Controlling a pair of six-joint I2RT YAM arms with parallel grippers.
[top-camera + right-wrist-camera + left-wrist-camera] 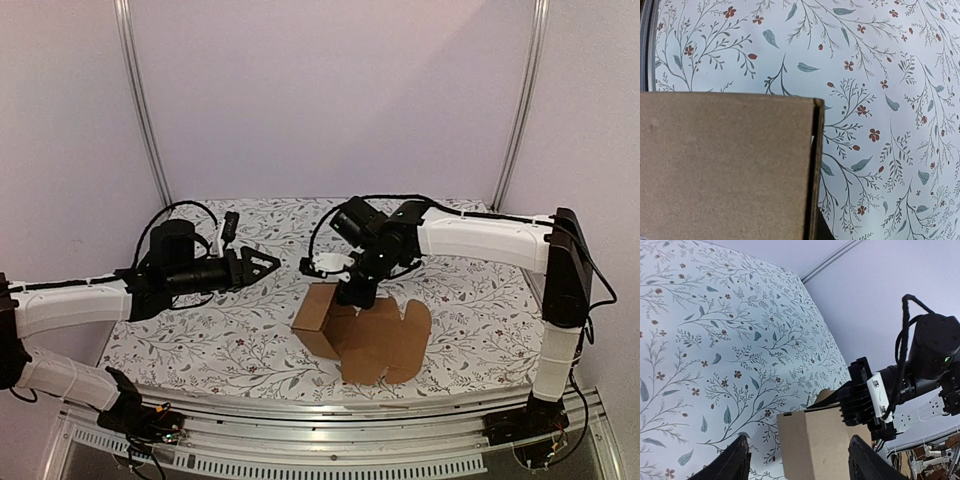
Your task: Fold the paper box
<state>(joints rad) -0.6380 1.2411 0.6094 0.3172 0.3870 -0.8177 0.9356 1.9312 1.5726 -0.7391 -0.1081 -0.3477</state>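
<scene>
Top external view: at middle left the left jaws hang spread wide above the flowered surface (200,345), apart from the paper box (322,318). The box sits at centre frame, part raised, its flaps (390,345) lying flat to the right. Over it, the right jaws are pressed together, pinching its upper edge.

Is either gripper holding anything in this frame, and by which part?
The right gripper is shut on the paper box, pinching the top edge of its upright folded part. The left gripper is open and holds nothing.
</scene>
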